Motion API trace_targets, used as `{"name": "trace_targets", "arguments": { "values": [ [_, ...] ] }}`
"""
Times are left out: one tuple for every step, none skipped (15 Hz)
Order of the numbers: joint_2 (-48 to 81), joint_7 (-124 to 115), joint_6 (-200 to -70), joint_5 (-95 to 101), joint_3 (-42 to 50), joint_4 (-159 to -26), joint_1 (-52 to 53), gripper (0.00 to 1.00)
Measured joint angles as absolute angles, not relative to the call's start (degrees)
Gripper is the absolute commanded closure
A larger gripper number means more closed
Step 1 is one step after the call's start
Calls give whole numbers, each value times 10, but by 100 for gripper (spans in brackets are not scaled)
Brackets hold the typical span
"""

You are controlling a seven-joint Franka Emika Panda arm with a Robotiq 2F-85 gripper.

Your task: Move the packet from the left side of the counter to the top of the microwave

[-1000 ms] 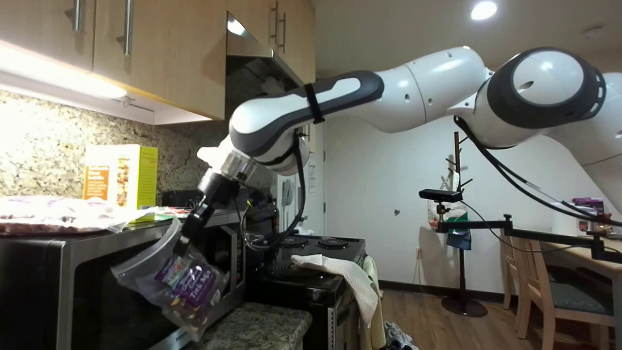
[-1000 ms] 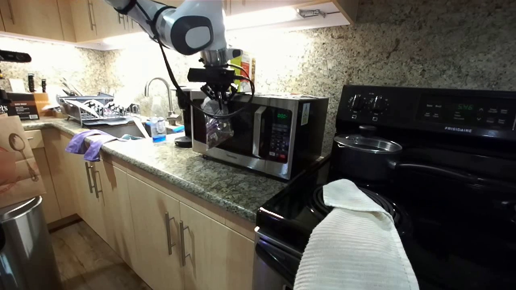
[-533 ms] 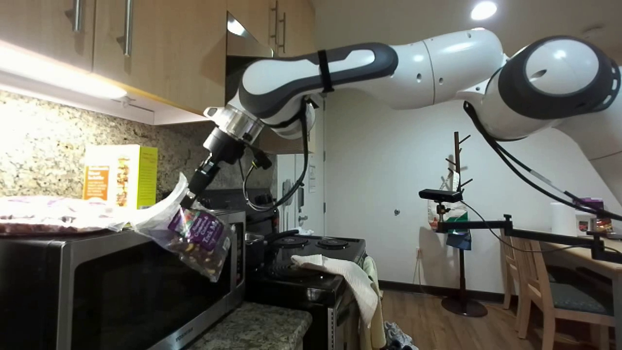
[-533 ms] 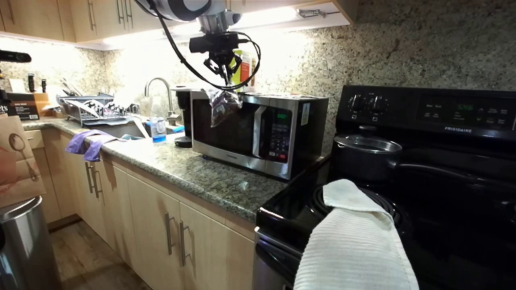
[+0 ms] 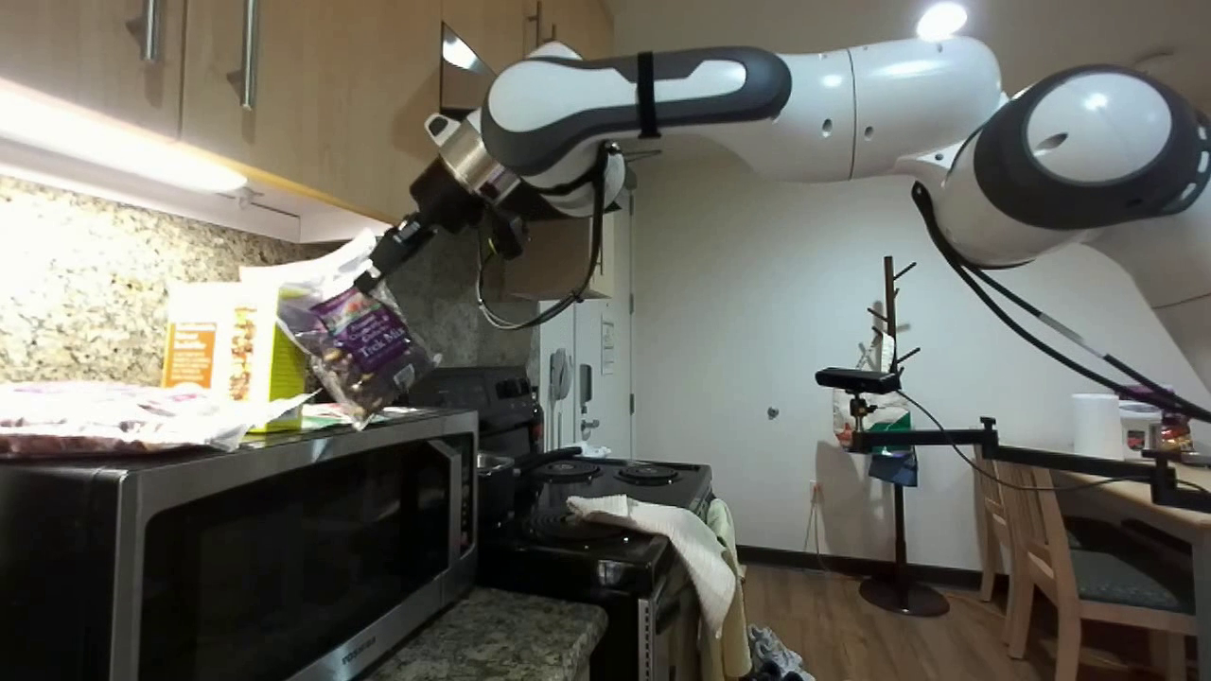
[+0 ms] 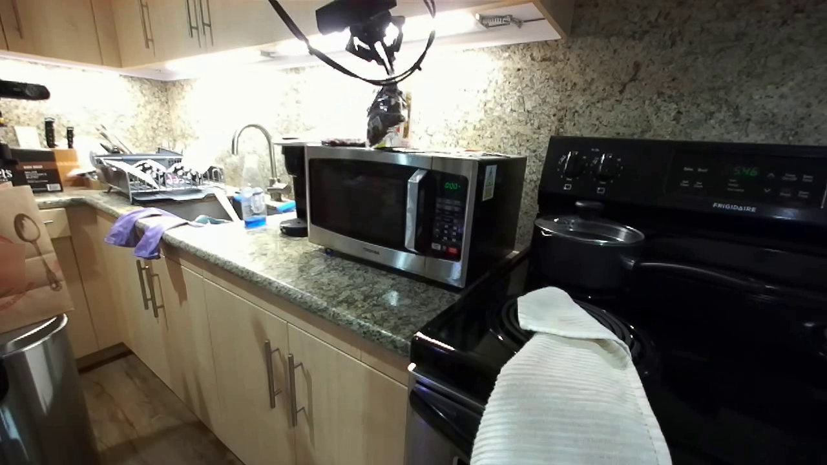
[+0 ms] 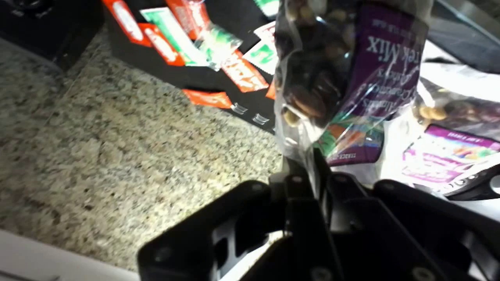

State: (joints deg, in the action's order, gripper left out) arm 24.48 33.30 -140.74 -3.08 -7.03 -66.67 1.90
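The packet [image 5: 374,345] is a clear crinkly bag of trail mix with a purple label. My gripper [image 5: 367,280] is shut on the bag's upper plastic, and the packet hangs tilted below the fingers. In an exterior view its lower end is at about the level of the top of the microwave [image 5: 312,539]; whether it touches is not clear. The packet also shows above the microwave in an exterior view [image 6: 386,115]. In the wrist view, the fingers [image 7: 306,164] pinch the clear plastic and the packet [image 7: 390,66] extends beyond them. The speckled counter [image 6: 387,297] runs in front of the microwave.
Another similar bag [image 5: 114,416] lies on the microwave, with a yellow-green box [image 5: 289,359] behind it. Several small red and green sachets [image 7: 168,35] lie on the microwave top. Wooden cabinets [image 5: 312,104] hang above. A black stove [image 5: 568,544] with a pot [image 6: 581,255] stands beside it.
My gripper has risen with the packet, from in front of the microwave door to above its top. It stays shut on the bag throughout.
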Motion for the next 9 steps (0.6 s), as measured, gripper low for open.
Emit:
{"name": "trace_targets", "arguments": {
  "values": [
    [248,321,-1420,-13,-59,-656,25,92],
    [252,306,-1433,4,-46,-645,31,92],
    [258,291,-1448,22,-32,-636,37,92],
    [265,274,-1464,41,-16,-628,43,93],
    [273,257,-1478,58,0,-621,49,93],
    [283,242,-1490,72,14,-616,54,92],
    [292,230,-1497,82,27,-611,58,92],
    [303,219,-1507,90,39,-608,62,92],
    [315,210,-1515,96,48,-608,64,92]
  ]
}}
